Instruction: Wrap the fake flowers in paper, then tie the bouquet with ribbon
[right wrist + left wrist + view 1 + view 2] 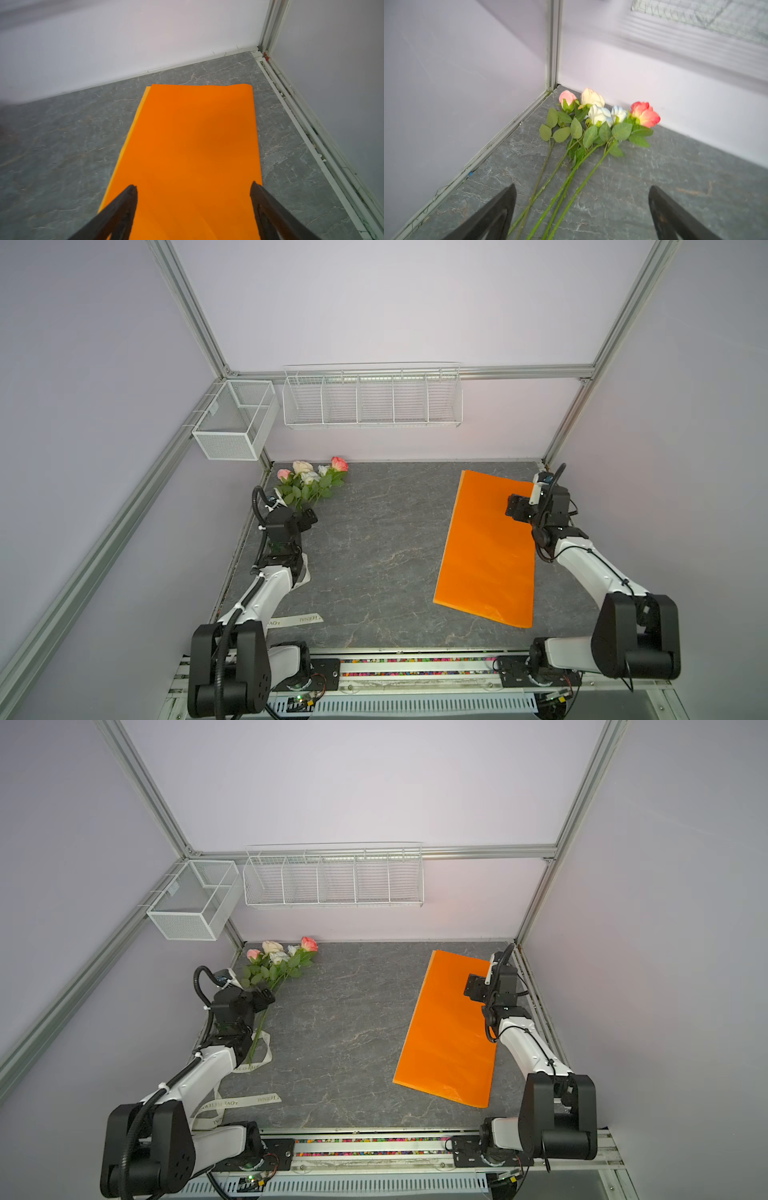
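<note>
Bouquet of fake flowers (589, 136) lies loose on the table (685, 187). Its blooms sit ahead of the left gripper (582, 188), in the corner, and its stems run back between the fingers (506, 199), which stand spread wide and hold nothing. The stems crowd the wall-side finger. I judge the gripper should shift toward the wall, sink until its tips meet the table, then close below the leaves, where the stems converge. The right gripper (193, 185) hovers over the orange paper (193, 135), fingers spread and empty. The ribbon (257, 1099) lies behind the left gripper, by the stem ends.
</note>
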{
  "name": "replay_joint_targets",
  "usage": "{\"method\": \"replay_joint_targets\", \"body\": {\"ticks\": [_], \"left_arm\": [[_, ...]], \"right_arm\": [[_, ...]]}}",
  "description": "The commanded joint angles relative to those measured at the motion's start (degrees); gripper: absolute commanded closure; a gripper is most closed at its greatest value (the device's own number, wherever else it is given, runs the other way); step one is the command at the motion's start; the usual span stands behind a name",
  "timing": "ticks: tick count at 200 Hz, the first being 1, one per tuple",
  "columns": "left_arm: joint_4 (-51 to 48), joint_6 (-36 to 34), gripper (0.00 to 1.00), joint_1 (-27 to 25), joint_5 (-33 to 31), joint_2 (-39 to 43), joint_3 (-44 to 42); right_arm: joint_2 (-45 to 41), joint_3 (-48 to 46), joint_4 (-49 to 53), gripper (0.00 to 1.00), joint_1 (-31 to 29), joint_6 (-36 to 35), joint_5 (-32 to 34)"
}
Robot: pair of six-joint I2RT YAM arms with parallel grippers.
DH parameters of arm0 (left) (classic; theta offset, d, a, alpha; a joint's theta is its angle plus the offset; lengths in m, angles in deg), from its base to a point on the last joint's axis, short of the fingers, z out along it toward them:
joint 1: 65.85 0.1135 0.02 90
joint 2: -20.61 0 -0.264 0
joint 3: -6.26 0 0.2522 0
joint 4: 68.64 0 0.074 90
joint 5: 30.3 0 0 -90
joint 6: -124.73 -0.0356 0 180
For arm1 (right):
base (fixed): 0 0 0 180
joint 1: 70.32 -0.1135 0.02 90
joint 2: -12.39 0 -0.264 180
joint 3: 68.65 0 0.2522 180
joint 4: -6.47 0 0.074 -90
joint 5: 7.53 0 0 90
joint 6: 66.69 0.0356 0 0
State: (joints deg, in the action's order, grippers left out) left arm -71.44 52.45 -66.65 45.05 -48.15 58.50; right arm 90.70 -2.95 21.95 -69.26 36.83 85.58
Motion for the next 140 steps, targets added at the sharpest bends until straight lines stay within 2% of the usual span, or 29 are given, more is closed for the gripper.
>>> {"method": "replay_joint_targets", "body": {"ticks": [1, 20, 37, 57, 69, 88, 140], "left_arm": [[-23.67, 11.16, 0.01, -0.08, 2.53, 1.89, 2.25], [-21.50, 12.10, 0.01, -0.08, 12.85, 5.54, -0.74], [-13.68, 12.76, 0.01, -0.09, 21.44, 8.83, -5.52], [-10.56, 16.34, 0.01, -0.18, 27.32, 9.87, -7.99], [-11.47, 16.54, 0.01, -0.25, 29.36, 9.66, -7.93], [-12.40, 16.85, 0.01, -0.51, 31.75, 9.75, -8.15], [-17.07, 16.52, 0.01, -1.54, 33.32, 11.60, -6.82]], "right_arm": [[3.02, -0.71, 18.07, 0.12, 0.32, 7.93, -11.45], [5.81, 0.25, 18.64, 0.12, 0.12, 9.28, -15.37], [8.02, 0.87, 18.94, 0.10, -0.07, 9.33, -16.51], [12.43, 2.75, 19.40, 0.06, -0.85, 7.69, -20.16], [15.04, 4.71, 20.87, 0.04, -2.01, 6.41, -20.58], [18.82, 7.89, 23.45, 0.03, -4.99, 4.46, -16.50], [28.41, 15.27, 28.21, 0.01, -10.49, -0.06, -11.56]]}}
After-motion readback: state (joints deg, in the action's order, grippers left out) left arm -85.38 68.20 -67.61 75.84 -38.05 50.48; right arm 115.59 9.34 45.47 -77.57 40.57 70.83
